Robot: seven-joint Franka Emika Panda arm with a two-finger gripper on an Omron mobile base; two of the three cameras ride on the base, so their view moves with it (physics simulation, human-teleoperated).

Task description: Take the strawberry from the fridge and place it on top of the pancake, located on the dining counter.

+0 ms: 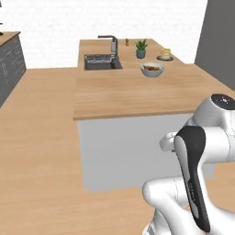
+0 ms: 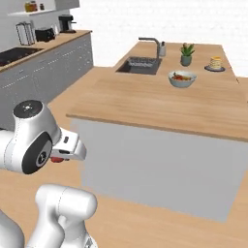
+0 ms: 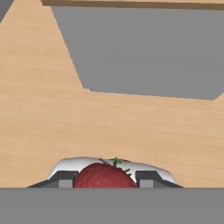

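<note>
Here the counter (image 1: 137, 94), a long light-wood slab on pale grey sides, is the landmark for everything else. The robot stands on the wooden floor in front of its near grey side, with the arm folded back, its hand about level with the top or higher. On the counter, going from big to small: the dark sink (image 1: 103, 62) with its tap sits toward the far left; the grey bowl (image 1: 152, 69) of mixed fruit stands just right of the sink; a small potted plant (image 1: 141, 48) is behind the bowl; and the pancake (image 1: 165, 54), a little pale stack on a dark plate, rests near the far right edge. The gripper's fingers are wide apart around the strawberry (image 3: 105, 176), which sits between the 2 fingers with its green leaves pointing away from the camera. The coming move turns on 1 relation, I judge: the pancake lies ahead of the held fruit, across the whole counter toward its far right corner, so the robot must carry the berry forward over the top. The hand view shows the grip clearly but none of the counter's contents; the right base view shows only a red speck under the hand (image 2: 57, 159), yet lays out the pancake (image 2: 215, 63) and bowl (image 2: 182, 78).
</note>
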